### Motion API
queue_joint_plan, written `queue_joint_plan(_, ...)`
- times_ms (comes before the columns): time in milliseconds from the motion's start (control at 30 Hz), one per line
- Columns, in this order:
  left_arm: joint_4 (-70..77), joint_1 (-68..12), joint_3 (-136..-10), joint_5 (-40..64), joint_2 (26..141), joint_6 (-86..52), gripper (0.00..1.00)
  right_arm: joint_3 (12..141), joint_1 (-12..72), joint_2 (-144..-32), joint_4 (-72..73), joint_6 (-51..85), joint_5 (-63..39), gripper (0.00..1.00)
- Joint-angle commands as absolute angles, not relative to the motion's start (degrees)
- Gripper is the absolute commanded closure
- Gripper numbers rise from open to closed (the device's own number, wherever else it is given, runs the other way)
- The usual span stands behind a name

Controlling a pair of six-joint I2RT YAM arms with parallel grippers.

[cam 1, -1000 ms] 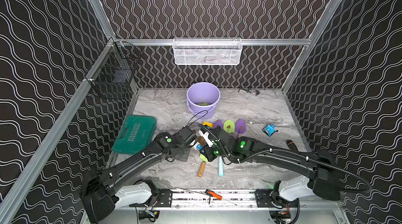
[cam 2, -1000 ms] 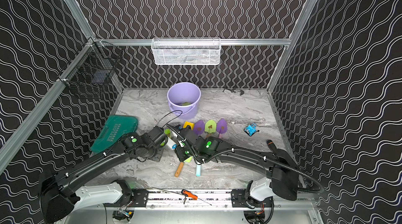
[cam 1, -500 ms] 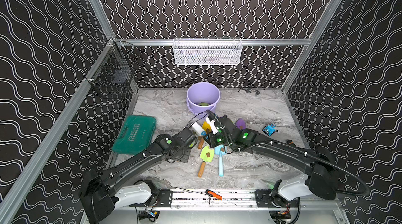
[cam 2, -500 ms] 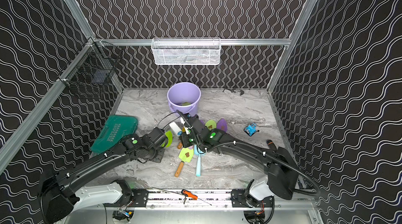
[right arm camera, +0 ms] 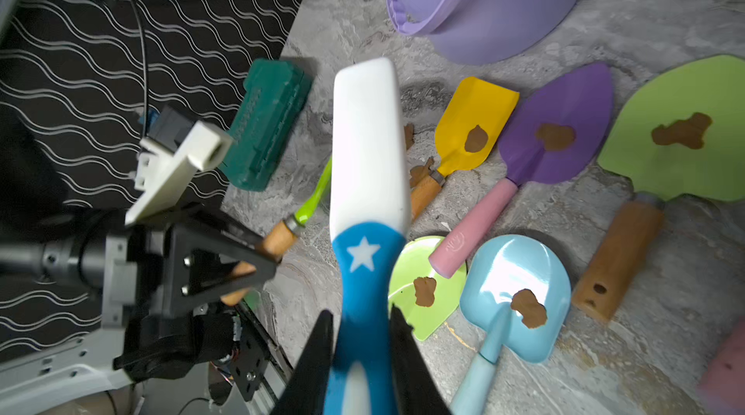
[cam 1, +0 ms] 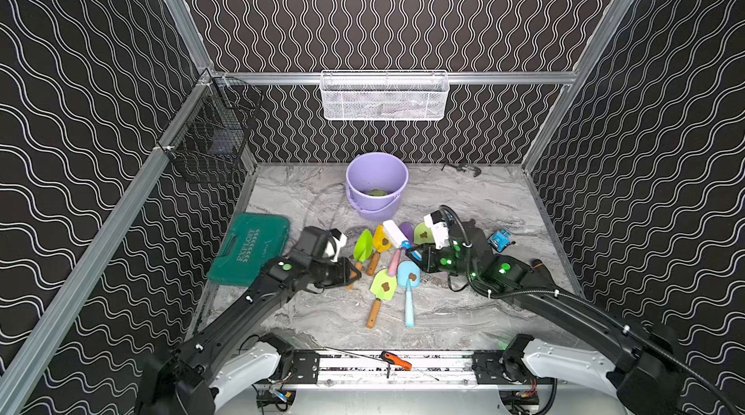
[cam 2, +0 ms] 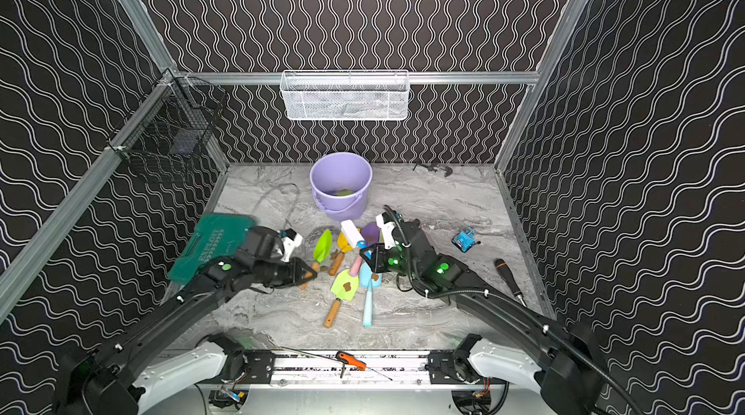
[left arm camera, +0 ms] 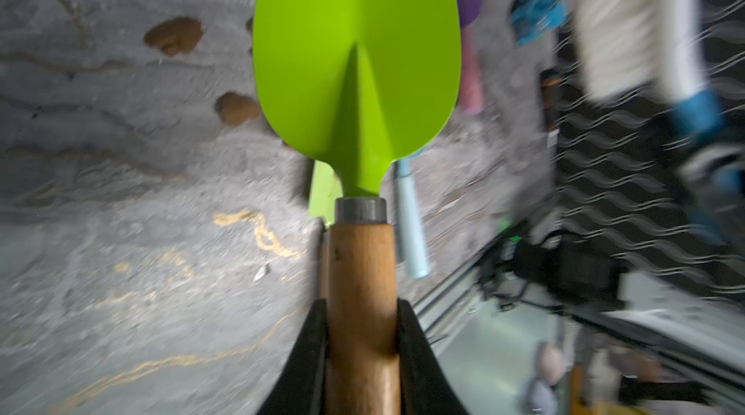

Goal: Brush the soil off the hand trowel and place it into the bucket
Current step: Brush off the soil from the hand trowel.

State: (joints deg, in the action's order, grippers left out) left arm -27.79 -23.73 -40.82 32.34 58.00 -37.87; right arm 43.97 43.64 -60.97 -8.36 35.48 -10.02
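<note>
Orange plastic covers the grip of a screwdriver (cam 1: 397,361) on the metal front rail, the thing farthest from the bucket (cam 1: 375,209). Both arms stretch low from that rail toward the bucket and converge just short of it.

Between rail and bucket lie a sky-blue trowel (cam 1: 403,282) and a pale green trowel (cam 1: 379,294) with a wooden handle. Each has a brown crumbly clump of soil (right arm camera: 528,308) on its smooth blade.

The left gripper (left arm camera: 361,312) has its black jaws closed on the round wooden handle of the hand trowel (left arm camera: 356,50), which is outside the bucket, on its near side. The glossy lime blade, ribbed down the middle above a grey metal ferrule, shows bare, and more clumps lie beside it on the marbled grey tabletop (cam 1: 322,312).

The right gripper (right arm camera: 361,320) pinches the blue neck of a brush (right arm camera: 369,143). A white star marks the neck below the long white head, which points toward the bucket.

Nearer the bucket, a yellow trowel (right arm camera: 479,110) and a purple trowel (right arm camera: 572,102) are both soiled. The purple one's pink handle bears a mark too small to read.

Left of the bucket in both top views, a dark green moulded case (cam 1: 252,247) reads "EXPLOIT".

The lilac plastic bucket stands upright with its bail handle down. A white mesh basket (cam 1: 383,98) hangs above it.
</note>
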Motion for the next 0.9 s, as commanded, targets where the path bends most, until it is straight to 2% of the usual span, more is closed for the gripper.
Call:
queue_joint_plan(0, -17.26, -17.83, -40.75, 52.76, 57.78, -42.39, 1.00, 40.71, 42.49, -57.24, -0.02, 39.98, -11.24, 1.00)
queue_joint_plan(200, 0.72, -10.58, -35.51, 64.16, 58.45, -56.36, 1.00, 35.98, 41.22, -55.02, 8.06, 43.73, -16.20, 1.00)
queue_joint_plan(367, 19.90, -9.24, -29.18, 66.68, 58.86, -70.96, 1.00, 33.32, 41.05, -54.85, 15.45, 48.16, -18.65, 1.00)
queue_joint_plan(600, 18.25, -9.24, -27.80, 66.36, 57.83, -69.87, 1.00, 34.10, 41.09, -60.48, 23.45, 51.09, -24.96, 1.00)
queue_joint_plan(867, 22.94, -9.23, -24.92, 66.27, 58.35, -72.57, 1.00, 35.41, 41.13, -64.66, 26.98, 51.51, -25.72, 1.00)
